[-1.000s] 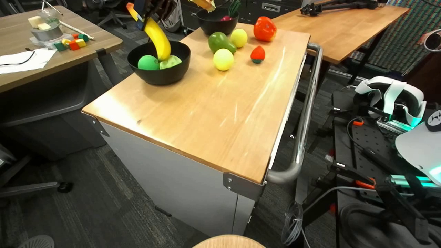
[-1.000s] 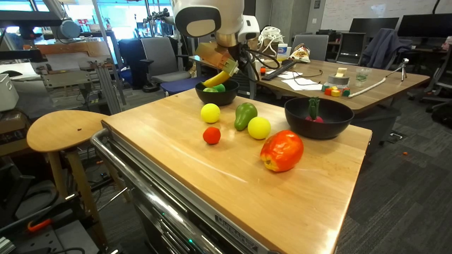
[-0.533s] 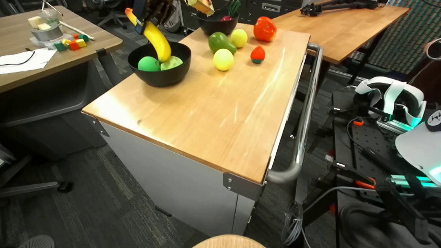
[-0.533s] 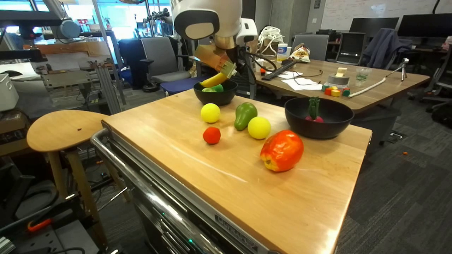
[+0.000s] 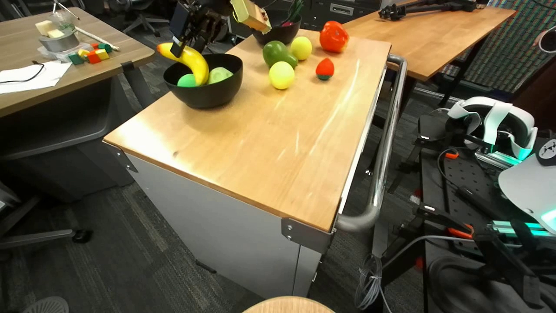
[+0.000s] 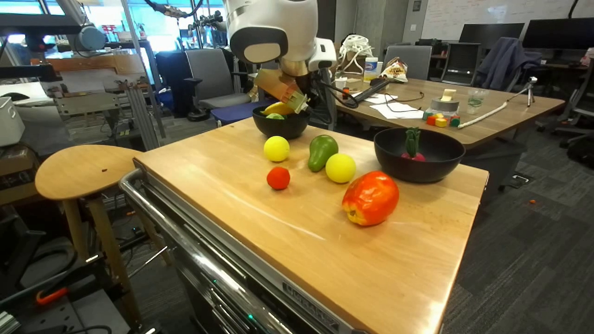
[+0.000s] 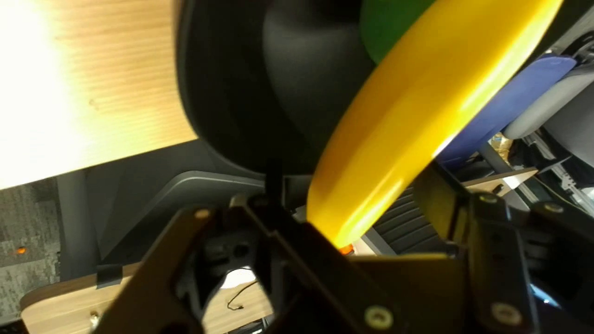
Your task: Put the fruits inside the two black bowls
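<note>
My gripper (image 7: 355, 190) is open above one black bowl (image 5: 208, 95); in the wrist view a gap shows between the banana (image 7: 408, 120) and one finger. The banana leans in that bowl, its stem end over the rim beside a fingertip (image 5: 177, 48). A green ball (image 5: 187, 81) and a pale green fruit (image 5: 220, 74) lie under it. The further black bowl (image 6: 420, 164) holds a red radish-like piece (image 6: 413, 157) with green leaves. Loose on the top are two yellow balls (image 6: 276, 149), a green pear-shaped fruit (image 6: 323, 152), a small red fruit (image 6: 278, 178) and a large red-orange one (image 6: 371, 198).
The wooden cart top (image 5: 260, 143) has a metal handle rail (image 5: 391, 143) along one side. The bowl under my gripper stands near the cart's edge. A desk (image 6: 501, 99) with blocks and papers is beyond, and a round stool (image 6: 83, 169) stands beside the cart.
My gripper has opened and let go of the banana. The banana has tipped from a steep slant to a flatter rest in the bowl. That bowl has shifted slightly.
</note>
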